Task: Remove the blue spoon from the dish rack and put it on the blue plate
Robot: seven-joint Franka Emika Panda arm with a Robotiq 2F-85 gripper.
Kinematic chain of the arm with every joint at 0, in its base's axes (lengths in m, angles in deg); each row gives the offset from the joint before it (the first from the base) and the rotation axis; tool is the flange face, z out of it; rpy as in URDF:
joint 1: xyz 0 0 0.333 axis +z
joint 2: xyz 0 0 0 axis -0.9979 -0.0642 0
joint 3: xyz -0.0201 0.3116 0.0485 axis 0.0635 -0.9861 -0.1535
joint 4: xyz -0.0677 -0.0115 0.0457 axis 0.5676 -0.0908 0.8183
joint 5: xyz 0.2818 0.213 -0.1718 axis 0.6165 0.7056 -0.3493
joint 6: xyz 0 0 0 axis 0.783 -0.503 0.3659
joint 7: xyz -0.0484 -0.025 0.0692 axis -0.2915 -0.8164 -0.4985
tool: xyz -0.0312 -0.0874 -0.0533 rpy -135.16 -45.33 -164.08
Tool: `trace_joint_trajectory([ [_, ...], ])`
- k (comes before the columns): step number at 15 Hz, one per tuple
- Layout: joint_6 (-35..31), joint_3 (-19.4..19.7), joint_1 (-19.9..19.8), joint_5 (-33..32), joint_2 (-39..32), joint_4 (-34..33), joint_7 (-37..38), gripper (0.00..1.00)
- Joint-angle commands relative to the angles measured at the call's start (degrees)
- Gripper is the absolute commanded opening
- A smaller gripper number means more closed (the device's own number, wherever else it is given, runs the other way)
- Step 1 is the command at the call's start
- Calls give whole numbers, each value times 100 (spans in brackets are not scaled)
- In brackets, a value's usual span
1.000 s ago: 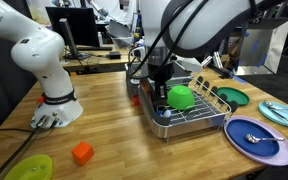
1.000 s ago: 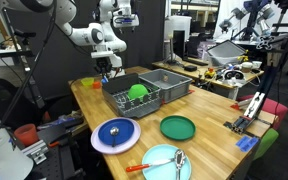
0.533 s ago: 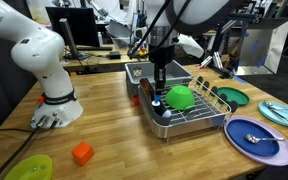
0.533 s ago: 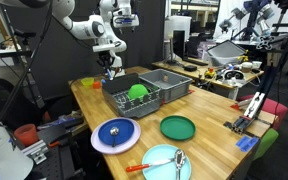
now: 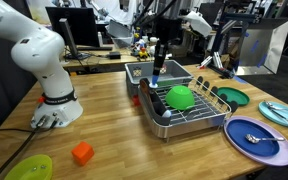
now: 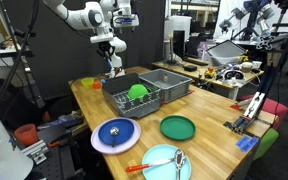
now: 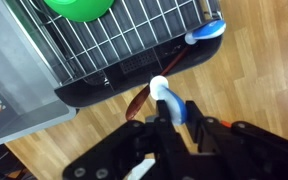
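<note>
The gripper (image 5: 155, 66) hangs above the dish rack (image 5: 189, 110), jaws clenched on the blue spoon (image 7: 161, 90). The spoon points downward, clear of the wire prongs, with open air on every side. In the wrist view it sits over the rim of the rack's grey tray, where another blue-headed utensil (image 7: 206, 33) lies. A green bowl (image 5: 181, 97) sits inside the rack, and a grey bin (image 6: 169, 82) stands just beside it, toward the far edge of the tabletop (image 5: 114, 130).

The blue plate (image 5: 259, 140) lies at a tabletop edge just past the rack's end, with a small item on it. A dark green plate (image 6: 178, 127) and a teal plate (image 6: 164, 163) lie near it. The wooden surface between the rack and the arm's base is bare. An orange block (image 5: 81, 153) and a yellow-green plate (image 5: 29, 168) lie by the near edge. Desks, monitors and equipment crowd the room behind.
</note>
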Motion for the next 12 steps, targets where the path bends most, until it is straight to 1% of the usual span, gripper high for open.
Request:
trace_joint_trajectory([
  [1, -542, 112, -20, -106, 658, 717, 664, 6],
  [3, -742, 231, -17, -242, 1037, 1083, 1349, 6],
  [6, -941, 392, -167, -211, 1659, 1757, 2152, 6],
  [10, -1063, 606, -466, -308, 2629, 2919, 3236, 6],
  [12, -1043, 633, -653, -435, 3102, 3505, 3843, 6],
])
